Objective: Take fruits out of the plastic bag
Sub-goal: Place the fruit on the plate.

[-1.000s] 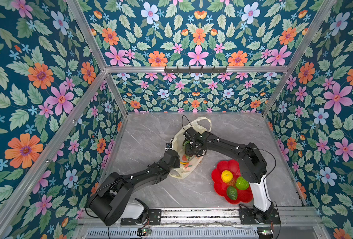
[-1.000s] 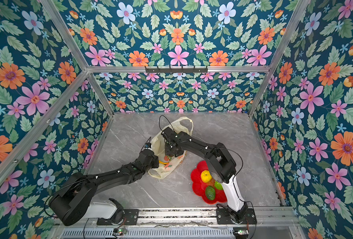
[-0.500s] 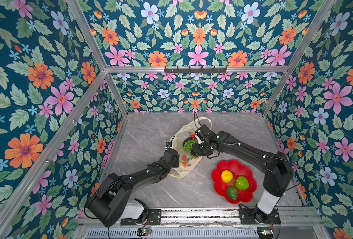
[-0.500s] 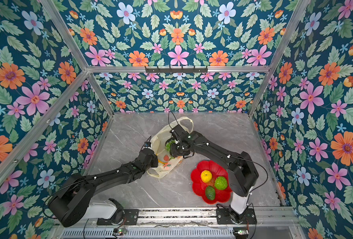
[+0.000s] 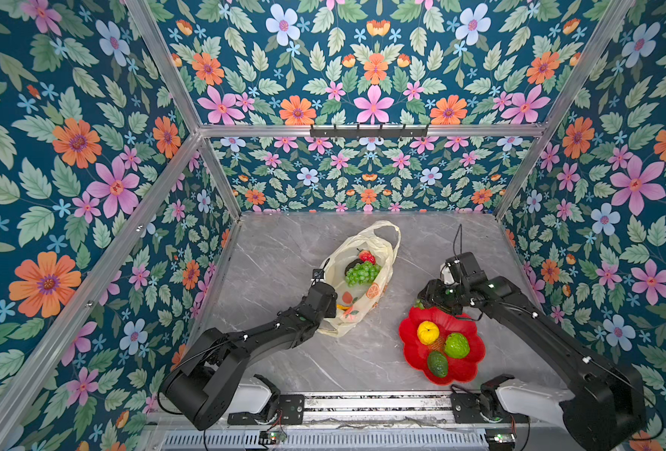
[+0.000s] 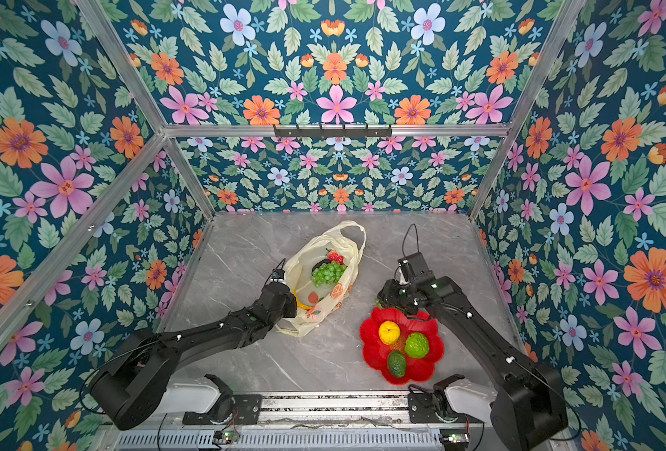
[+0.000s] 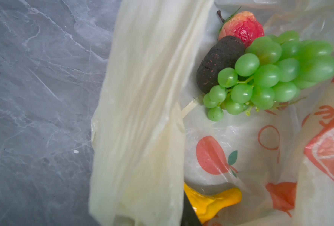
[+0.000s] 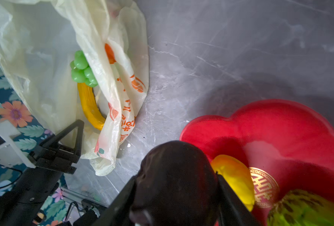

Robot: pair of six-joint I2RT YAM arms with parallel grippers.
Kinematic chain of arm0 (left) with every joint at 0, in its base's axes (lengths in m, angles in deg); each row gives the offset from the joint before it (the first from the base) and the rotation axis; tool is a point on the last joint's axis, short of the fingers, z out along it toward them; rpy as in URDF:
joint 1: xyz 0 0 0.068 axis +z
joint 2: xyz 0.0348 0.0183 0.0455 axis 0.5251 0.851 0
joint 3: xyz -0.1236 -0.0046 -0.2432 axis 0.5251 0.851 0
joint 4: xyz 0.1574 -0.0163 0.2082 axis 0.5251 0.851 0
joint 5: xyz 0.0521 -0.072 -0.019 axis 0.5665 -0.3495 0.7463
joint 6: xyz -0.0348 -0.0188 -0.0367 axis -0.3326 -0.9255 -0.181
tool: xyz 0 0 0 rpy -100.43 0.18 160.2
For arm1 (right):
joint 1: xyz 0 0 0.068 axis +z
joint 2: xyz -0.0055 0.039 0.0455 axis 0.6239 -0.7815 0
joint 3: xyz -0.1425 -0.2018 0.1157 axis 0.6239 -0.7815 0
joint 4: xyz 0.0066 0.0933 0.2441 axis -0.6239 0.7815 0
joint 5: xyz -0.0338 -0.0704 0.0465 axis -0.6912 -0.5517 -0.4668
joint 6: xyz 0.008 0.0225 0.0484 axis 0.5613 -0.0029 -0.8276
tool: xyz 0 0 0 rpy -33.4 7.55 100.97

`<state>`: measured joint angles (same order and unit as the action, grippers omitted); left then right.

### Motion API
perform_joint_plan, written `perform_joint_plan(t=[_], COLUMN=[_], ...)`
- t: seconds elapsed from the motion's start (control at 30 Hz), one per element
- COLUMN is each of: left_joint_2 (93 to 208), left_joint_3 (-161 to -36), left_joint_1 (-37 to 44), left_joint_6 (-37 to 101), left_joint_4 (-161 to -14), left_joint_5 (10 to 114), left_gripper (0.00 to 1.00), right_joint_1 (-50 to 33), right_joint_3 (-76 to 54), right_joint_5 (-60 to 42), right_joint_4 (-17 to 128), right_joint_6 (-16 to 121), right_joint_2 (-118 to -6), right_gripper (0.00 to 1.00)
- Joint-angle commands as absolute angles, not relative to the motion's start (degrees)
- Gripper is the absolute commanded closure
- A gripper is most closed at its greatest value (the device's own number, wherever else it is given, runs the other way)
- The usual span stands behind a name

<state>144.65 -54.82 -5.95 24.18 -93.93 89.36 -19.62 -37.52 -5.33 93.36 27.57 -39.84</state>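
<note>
Since the earlier pictures the right pincer (image 5: 429, 298) has been carried out of the plastic bag (image 5: 382, 287) and across to the rim of the red plate (image 5: 405, 332); the left arm has been left where it was. A dark fruit (image 8: 174, 166), taken to be a mangosteen, is clamped between the right jaws across its widest part. It is held above the plate's edge and has not yet been set down.

On the plate a lemon (image 5: 428, 332), a green apple (image 5: 456, 345) and a green avocado (image 5: 437, 363) are already laid. The left pincer (image 5: 333, 306) is part open at the bag's side rim, and the mouth lies open on the table (image 5: 284, 254). Inside the bag a bunch of grapes (image 5: 362, 273), a strawberry (image 5: 366, 257), a black avocado (image 7: 221, 62) and a banana (image 8: 88, 105) are left.

The fruits are judged light, hard-skinned and smooth. A rounded one is therefore best taken across its middle, lest it squirt out. The grapes, knobbly and yielding, can be pinched at the bunch's centre. The bag is judged thin, limp and slippery, and would be dragged along unless pinned.
</note>
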Motion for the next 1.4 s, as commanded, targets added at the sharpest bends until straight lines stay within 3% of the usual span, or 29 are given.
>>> perform_joint_plan(t=[0.0,0.57,1.1,1.37], left_joint_2=[145.09,145.84,145.93,146.60], left_joint_3=[-54.64,-53.80,-53.54,-53.72], left_joint_1=[-5.97,-5.95,-5.99,-5.99], left_joint_6=[24.73,24.39,24.39,24.48], left_joint_4=[-95.45,-96.77,-97.20,-97.30], left_joint_5=[89.64,89.78,90.24,90.30], left_gripper=[0.75,0.74,0.74,0.75], right_joint_1=[-22.19,-34.91,-36.47,-36.42], right_joint_3=[-40.33,-53.05,-56.94,-58.09], right_joint_5=[-1.87,7.71,8.06,7.83], right_joint_4=[91.24,82.44,75.93,75.20], right_joint_6=[24.73,16.80,13.71,13.12], right_joint_2=[-37.56,-32.35,-37.09,-38.44], right_gripper=[0.47,0.47,0.45,0.38])
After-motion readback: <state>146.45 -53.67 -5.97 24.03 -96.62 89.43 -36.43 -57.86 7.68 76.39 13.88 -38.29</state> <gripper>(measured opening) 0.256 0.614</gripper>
